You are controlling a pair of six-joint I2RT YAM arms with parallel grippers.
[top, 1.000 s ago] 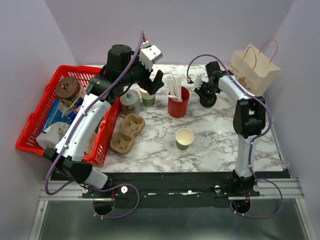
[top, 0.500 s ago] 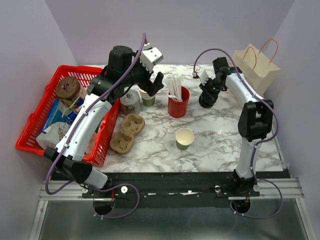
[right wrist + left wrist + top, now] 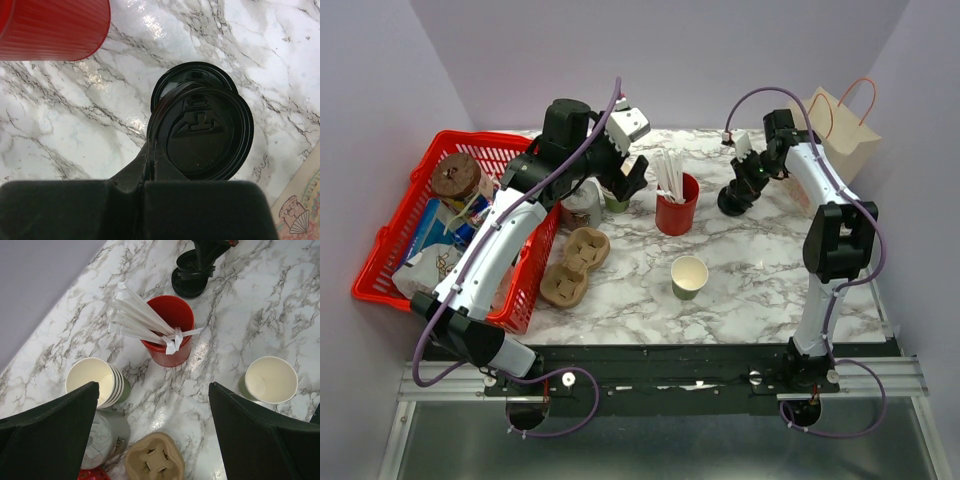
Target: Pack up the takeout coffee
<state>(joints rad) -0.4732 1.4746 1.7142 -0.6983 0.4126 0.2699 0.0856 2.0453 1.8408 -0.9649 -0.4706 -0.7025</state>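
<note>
Black plastic is pinched at its rim by the right gripper (image 3: pixel 150 150), whose jaws are pressed together on a round lid (image 3: pixel 207 135). A second lid (image 3: pixel 192 75) is seen on the marble table (image 3: pixel 760 270) just behind and under it. Whether the held lid is clear of the lower one cannot be told.

The green paper cup (image 3: pixel 689 277) stands uncovered near the middle of the table, well apart from both arms. The task is judged to be at an early stage: a lid has been gripped but not fitted, and nothing has been placed in the cardboard cup carrier (image 3: pixel 575 265) or the paper bag (image 3: pixel 830 135).

The left gripper (image 3: pixel 628 178) hangs with its jaws wide apart and empty above the stack of cups (image 3: pixel 95 382), beside the red cup of straws (image 3: pixel 167 337).

The bag's inside is hidden. The green cup looks empty from above, though this is not certain.
</note>
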